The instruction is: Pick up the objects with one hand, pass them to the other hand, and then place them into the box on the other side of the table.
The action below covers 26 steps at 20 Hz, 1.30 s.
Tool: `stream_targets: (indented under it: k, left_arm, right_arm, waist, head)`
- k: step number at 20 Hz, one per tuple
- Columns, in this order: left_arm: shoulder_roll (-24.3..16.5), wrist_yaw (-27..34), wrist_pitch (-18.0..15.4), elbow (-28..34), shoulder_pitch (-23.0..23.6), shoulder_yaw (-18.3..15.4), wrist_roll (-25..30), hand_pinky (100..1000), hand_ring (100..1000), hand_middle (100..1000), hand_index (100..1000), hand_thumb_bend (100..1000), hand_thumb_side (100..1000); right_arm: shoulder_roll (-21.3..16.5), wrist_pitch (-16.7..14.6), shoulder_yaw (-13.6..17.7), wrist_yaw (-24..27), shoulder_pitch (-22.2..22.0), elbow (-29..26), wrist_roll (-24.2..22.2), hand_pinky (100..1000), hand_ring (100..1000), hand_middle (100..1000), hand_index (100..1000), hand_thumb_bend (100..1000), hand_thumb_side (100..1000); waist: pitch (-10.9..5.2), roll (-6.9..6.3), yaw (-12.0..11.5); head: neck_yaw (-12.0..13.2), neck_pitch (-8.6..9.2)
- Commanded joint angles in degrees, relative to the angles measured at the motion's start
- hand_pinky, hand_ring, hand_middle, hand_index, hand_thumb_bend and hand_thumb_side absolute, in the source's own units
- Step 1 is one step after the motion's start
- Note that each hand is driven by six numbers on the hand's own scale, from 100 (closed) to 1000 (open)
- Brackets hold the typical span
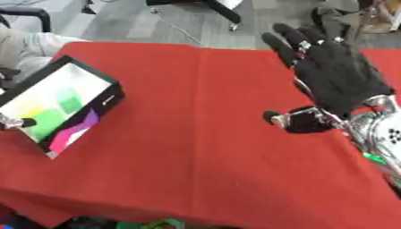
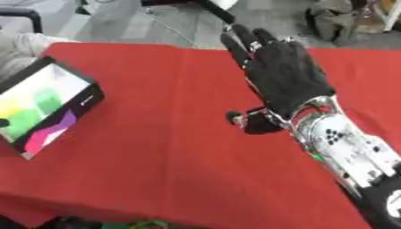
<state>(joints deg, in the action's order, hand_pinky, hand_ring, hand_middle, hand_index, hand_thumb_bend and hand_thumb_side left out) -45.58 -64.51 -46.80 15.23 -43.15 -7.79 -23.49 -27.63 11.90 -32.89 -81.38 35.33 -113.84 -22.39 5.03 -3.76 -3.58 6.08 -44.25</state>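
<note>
The right arm (image 2: 344, 147), silver with black fittings, comes in from the lower right, nearest the camera, and runs up to the right hand (image 2: 286, 78). The hand is black, held flat above the red table (image 1: 196, 134), back toward the camera, fingers (image 2: 243, 42) straight and spread, pointing to the far edge; the thumb (image 2: 250, 120) sticks out to the left. It holds nothing.

The box (image 1: 59, 105) lies at the table's left edge, well apart from the hand, across a wide stretch of red cloth. It is a shallow rectangle with a black rim and a white inside. Its long axis runs diagonally, from the near left corner up toward the far middle, and it sits tilted. Inside show soft patches of green and yellow; what they are cannot be made out. At the left edge beside the box, a small dark and silver part shows, unclear.
</note>
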Motion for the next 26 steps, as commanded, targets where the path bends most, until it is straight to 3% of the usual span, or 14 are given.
stream_targets:
  k: [1,3,4,5,7,8,9,13,16,18,19,20,23,26]
  left_arm:
    - [-4.4,0.6,-5.2,-2.1,-0.3,0.7,-13.0,843,827,873,945,734,631]
    - [-5.1,4.5,-5.2,-0.7,-0.1,0.7,-13.2,849,811,865,932,633,649]
    - [-5.3,7.7,-5.2,1.4,0.1,0.2,-11.4,850,810,864,930,624,651]
    - [-5.7,12.0,-5.2,4.6,0.5,-0.5,-8.5,853,802,858,918,550,662]
    - [-7.1,25.0,-5.2,13.7,2.7,-3.0,0.3,856,801,854,907,514,630]
    - [-8.1,32.6,-5.2,18.1,4.1,-4.4,5.7,856,800,857,906,496,628]
    - [-9.5,40.1,-5.2,22.0,5.9,-6.0,10.5,854,800,850,905,474,615]
    - [-15.2,71.7,-4.5,36.9,16.3,-12.4,26.7,834,803,854,900,406,628]
    - [-17.1,89.3,1.0,46.8,24.9,-19.4,34.4,824,790,844,896,385,634]
    - [-16.6,97.3,5.7,52.3,29.5,-24.0,37.3,817,777,832,889,380,638]
    - [-15.9,100.3,8.0,55.1,31.4,-26.1,38.0,816,776,831,890,383,637]
    - [-14.9,102.7,10.1,58.2,33.0,-28.0,38.3,814,773,822,887,393,624]
    - [-10.8,107.0,15.8,68.6,35.7,-31.7,37.6,811,767,814,884,402,606]
    - [-5.7,109.8,21.3,79.1,36.0,-32.7,35.3,807,760,805,881,412,594]
  right_arm:
    - [-0.9,0.2,0.4,0.3,0.7,-0.7,0.0,100,854,946,1000,635,460]
    - [-1.1,0.3,0.4,0.3,0.4,-0.7,-0.3,100,860,952,1000,636,463]
    - [-1.4,0.3,0.5,0.2,0.3,-0.7,-0.5,100,861,953,1000,636,463]
    - [-1.9,0.2,0.7,0.1,0.3,-0.7,-0.8,100,872,964,1000,645,463]
    - [-4.1,-0.2,2.1,-0.4,0.1,-0.7,-1.2,100,889,978,1000,668,455]
    - [-5.5,-0.5,3.1,-0.6,-0.1,-0.7,-1.3,100,897,984,1000,514,372]
    - [-7.3,-0.5,4.4,-0.9,-0.6,-0.7,-1.4,100,901,988,1000,679,447]
    - [-18.5,2.1,13.0,-0.7,-6.2,-0.7,-0.8,100,911,997,1000,673,441]
    - [-26.6,7.7,22.8,-0.6,-14.5,-0.7,1.3,100,897,976,1000,665,411]
    - [-29.6,11.9,28.6,-1.4,-20.2,-0.7,3.1,100,891,965,1000,665,390]
    - [-30.5,13.6,31.1,-2.2,-22.9,-0.7,3.9,565,889,961,1000,665,385]
    - [-30.9,14.9,33.1,-3.1,-25.1,-0.7,4.6,678,889,961,1000,665,379]
    - [-30.7,16.9,36.8,-5.8,-29.2,-0.7,6.3,631,883,953,1000,665,370]
    - [-29.7,16.8,38.2,-7.5,-30.2,-0.7,8.2,718,883,949,1000,666,360]
  waist:
    - [-0.74,-0.21,0.0]
    - [-0.90,-0.25,-0.1]
    - [-0.98,-0.26,-0.1]
    - [-1.08,-0.27,-0.2]
    - [-1.32,-0.21,-0.5]
    - [-1.48,-0.15,-0.6]
    - [-1.70,-0.04,-0.7]
    - [-2.95,0.71,-1.3]
    - [-3.92,1.41,-2.1]
    - [-4.39,1.79,-2.7]
    - [-4.57,1.99,-2.9]
    - [-4.71,2.19,-3.1]
    - [-4.97,2.62,-3.3]
    - [-5.01,2.84,-3.1]
  head:
    - [0.0,0.14]
    - [0.1,0.14]
    - [0.0,0.14]
    - [-0.2,0.14]
    - [-0.7,0.14]
    - [-1.1,0.14]
    - [-1.6,0.14]
    - [-6.6,0.14]
    - [-12.2,0.14]
    - [-14.9,0.14]
    - [-15.9,0.14]
    - [-16.8,0.14]
    - [-18.5,0.14]
    - [-19.2,0.14]
